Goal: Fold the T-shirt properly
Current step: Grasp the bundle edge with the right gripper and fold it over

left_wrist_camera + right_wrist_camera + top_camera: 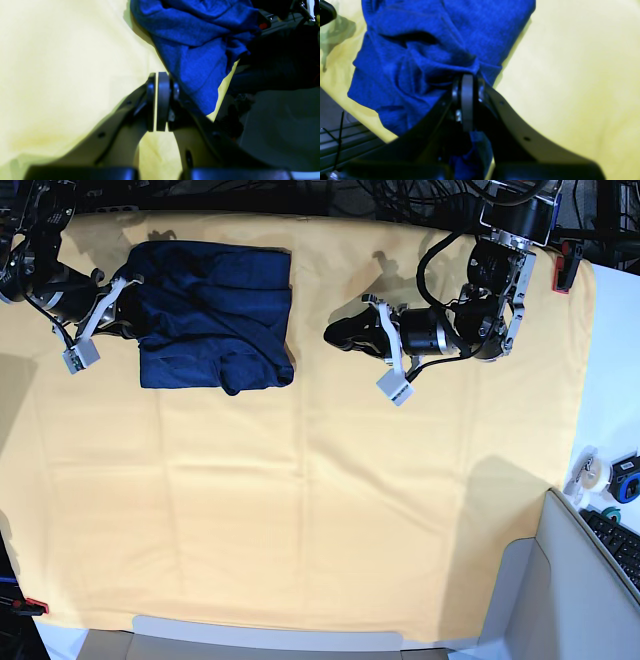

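Base view is showing the T-shirt [212,315] lying bunched at the far corner of the yellow table cloth [300,510]. The right gripper [467,77] is closing its jaws on a gathered edge fold, apparently pinching fabric, while the left gripper [160,75] is hanging apart, jaws closed and empty. Soft, light, limp knit: seams, hem corners and shoulders are looking like the best holds, since loose folds may be slipping.

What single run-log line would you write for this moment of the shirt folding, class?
stage: fold underway | T-shirt: bunched, far corner of yellow cloth | right claw: shut on T-shirt edge | left claw: shut, holding nothing, beside shirt
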Controlling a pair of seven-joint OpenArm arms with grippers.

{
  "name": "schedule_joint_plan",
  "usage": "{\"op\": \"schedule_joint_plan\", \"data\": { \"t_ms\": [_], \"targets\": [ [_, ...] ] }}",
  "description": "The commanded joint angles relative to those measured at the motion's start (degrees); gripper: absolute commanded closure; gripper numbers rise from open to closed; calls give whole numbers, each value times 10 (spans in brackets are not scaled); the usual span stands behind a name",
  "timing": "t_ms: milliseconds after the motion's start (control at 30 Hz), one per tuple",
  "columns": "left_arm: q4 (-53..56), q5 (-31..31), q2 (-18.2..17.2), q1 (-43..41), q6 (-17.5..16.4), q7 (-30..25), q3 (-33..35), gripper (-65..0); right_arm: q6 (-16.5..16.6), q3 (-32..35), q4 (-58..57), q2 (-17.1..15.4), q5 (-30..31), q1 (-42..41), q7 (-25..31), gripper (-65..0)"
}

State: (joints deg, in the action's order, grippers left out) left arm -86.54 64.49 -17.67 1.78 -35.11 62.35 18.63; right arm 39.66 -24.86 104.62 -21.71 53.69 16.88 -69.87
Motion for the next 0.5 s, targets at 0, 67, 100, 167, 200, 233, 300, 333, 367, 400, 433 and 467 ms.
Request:
{"op": "schedule_joint_plan", "data": {
  "t_ms": [0,67,100,167,200,233,300,333,367,400,433,467],
  "targets": [
    [-9,12,-3,10,-4,-12,-4,-18,3,-4,28,-7,13,-2,12,-2],
    [-6,12,-3,10,-4,-12,-4,-18,3,-2,56,2,13,-1,11,-2],
    [-4,12,-3,10,-4,-12,-4,-18,3,1,66,5,13,0,11,-2],
    [-1,12,-3,10,-4,-12,-4,-18,3,26,84,6,13,-1,11,-2],
    [-1,12,-3,10,-4,-12,-4,-18,3,42,87,6,13,-4,11,-2],
    [-1,12,-3,10,-4,-12,-4,-18,3,65,87,6,13,-6,11,-2],
    [-1,12,-3,10,-4,-12,-4,-18,3,108,87,6,13,-16,11,-2],
    [-1,12,-3,10,-4,-12,-4,-18,3,133,87,7,12,-22,11,-2],
    [-1,12,-3,10,-4,-12,-4,-18,3,165,87,7,10,-30,11,-2],
    [-1,12,-3,10,-4,-12,-4,-18,3,190,87,7,10,-38,11,-2],
    [-1,12,-3,10,-4,-12,-4,-18,3,223,87,7,9,-51,11,-2],
    [-1,12,-3,10,-4,-12,-4,-18,3,256,85,7,9,-62,11,-2]
  ]
}}
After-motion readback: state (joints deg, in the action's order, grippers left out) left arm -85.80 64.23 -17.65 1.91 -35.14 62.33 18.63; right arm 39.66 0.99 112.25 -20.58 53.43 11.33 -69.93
